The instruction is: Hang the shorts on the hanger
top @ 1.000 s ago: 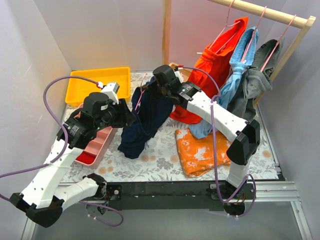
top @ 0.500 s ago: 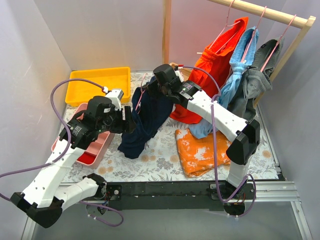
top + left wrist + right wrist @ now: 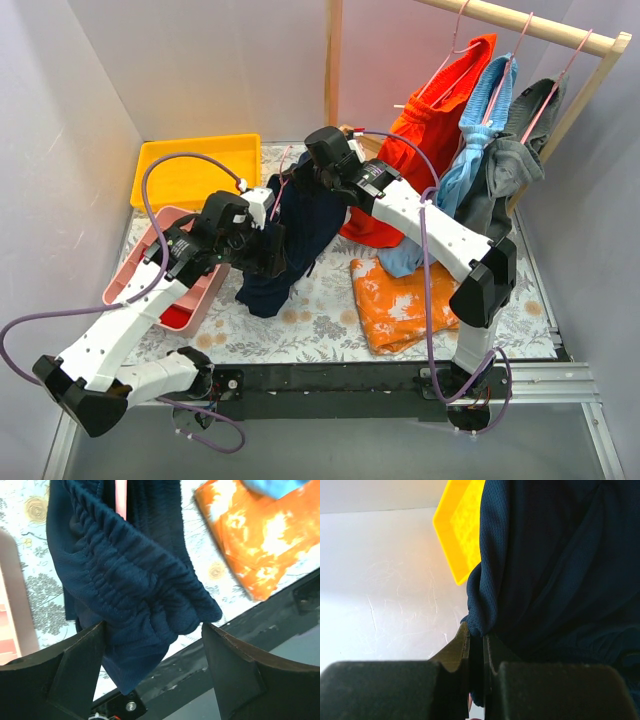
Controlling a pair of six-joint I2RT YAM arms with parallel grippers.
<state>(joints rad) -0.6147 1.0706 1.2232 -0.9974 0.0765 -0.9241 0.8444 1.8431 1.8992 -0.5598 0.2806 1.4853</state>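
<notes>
The navy shorts (image 3: 300, 225) hang in the air over the middle of the mat, draped round the thin pink hanger (image 3: 282, 186). My right gripper (image 3: 305, 180) is shut on the shorts' upper edge (image 3: 530, 580); its jaws (image 3: 483, 640) pinch the fabric, with a bit of pink showing below. My left gripper (image 3: 272, 250) is open at the shorts' left lower side. In the left wrist view the gathered waistband (image 3: 135, 595) hangs between the spread fingers (image 3: 75, 675), my left gripper (image 3: 155, 647) is not closed on it, and the hanger wire (image 3: 120, 497) shows at the top.
An orange patterned cloth (image 3: 400, 300) lies on the mat at the right. A yellow tray (image 3: 190, 170) and a pink bin (image 3: 150, 275) stand at the left. A wooden rail (image 3: 520, 22) at the back right bears red-orange, light blue and grey clothes on pink hangers.
My left arm has moved down, bringing its open gripper up against the hanging shorts. The right gripper and the shorts have hardly moved.
</notes>
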